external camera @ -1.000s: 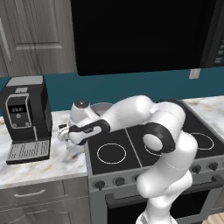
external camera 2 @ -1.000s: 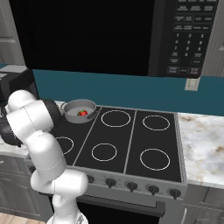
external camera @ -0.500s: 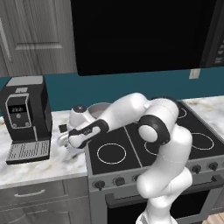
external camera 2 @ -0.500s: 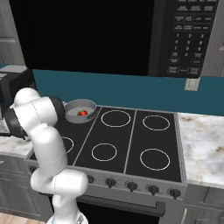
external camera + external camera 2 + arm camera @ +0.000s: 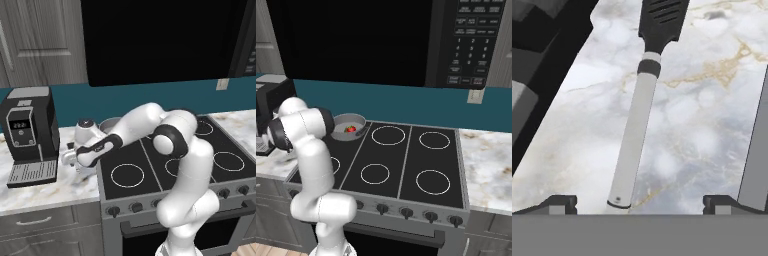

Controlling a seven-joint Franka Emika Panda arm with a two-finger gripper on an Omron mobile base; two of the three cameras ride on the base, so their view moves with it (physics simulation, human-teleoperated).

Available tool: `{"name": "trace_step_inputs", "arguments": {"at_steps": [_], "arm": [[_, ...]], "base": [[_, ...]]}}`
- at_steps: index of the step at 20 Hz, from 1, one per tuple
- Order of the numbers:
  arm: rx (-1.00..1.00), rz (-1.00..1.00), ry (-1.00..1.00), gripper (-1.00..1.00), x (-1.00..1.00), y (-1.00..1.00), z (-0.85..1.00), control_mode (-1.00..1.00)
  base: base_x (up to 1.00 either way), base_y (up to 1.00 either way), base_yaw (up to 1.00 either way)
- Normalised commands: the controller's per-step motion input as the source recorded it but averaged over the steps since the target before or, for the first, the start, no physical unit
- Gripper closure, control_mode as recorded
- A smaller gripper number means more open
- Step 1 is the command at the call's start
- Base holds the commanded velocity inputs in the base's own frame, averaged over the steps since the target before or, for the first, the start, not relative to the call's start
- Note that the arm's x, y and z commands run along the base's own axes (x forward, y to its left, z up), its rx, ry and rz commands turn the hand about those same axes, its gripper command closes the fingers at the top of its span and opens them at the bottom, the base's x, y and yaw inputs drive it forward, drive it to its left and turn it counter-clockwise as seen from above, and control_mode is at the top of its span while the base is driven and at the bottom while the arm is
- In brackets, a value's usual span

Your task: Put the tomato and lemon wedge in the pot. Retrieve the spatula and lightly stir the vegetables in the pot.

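The spatula [image 5: 636, 120] is lying flat on the marble table [image 5: 702, 125], with its slotted black head pointing toward the top of the hand view and its pale handle running down toward the bottom edge. The tool [image 5: 639, 202] is sitting directly over the handle end, with its jaws spread wide. One dark fingertip is standing at the lower left and the other at the lower right. The handle end is lying between them, nearer the left fingertip and touching neither. The tool is released and is gripping nothing.

In the left base view, the arm is reaching down and to the left, with the tool [image 5: 70, 157] low over the table [image 5: 50, 187] between the coffee machine [image 5: 29, 132] and the stove [image 5: 165, 160].

In the right base view, the pot [image 5: 348, 125] is sitting on the rear left burner of the stove [image 5: 401, 165]. The tomato [image 5: 350, 129] is lying inside the pot. The lemon wedge is too small to make out there.
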Motion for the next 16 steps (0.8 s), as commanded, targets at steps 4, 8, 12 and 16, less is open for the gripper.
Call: {"name": "trace_step_inputs", "arguments": {"at_steps": [4, 8, 12, 16], "arm": [[-0.03, 0.0, 0.0, -1.0, 0.02, 0.0, -0.23, -1.0], [0.0, 0.0, 0.0, -1.0, 0.04, 0.0, -0.35, -1.0], [0.0, 0.0, 0.0, -1.0, 0.11, 0.0, -0.31, -1.0], [-0.05, 0.0, 0.0, -1.0, 0.11, 0.0, -0.02, -1.0]], "base": [[0.0, 0.0, 0.0], [0.0, 0.0, 0.0], [0.0, 0.0, 0.0], [0.0, 0.0, 0.0]]}}
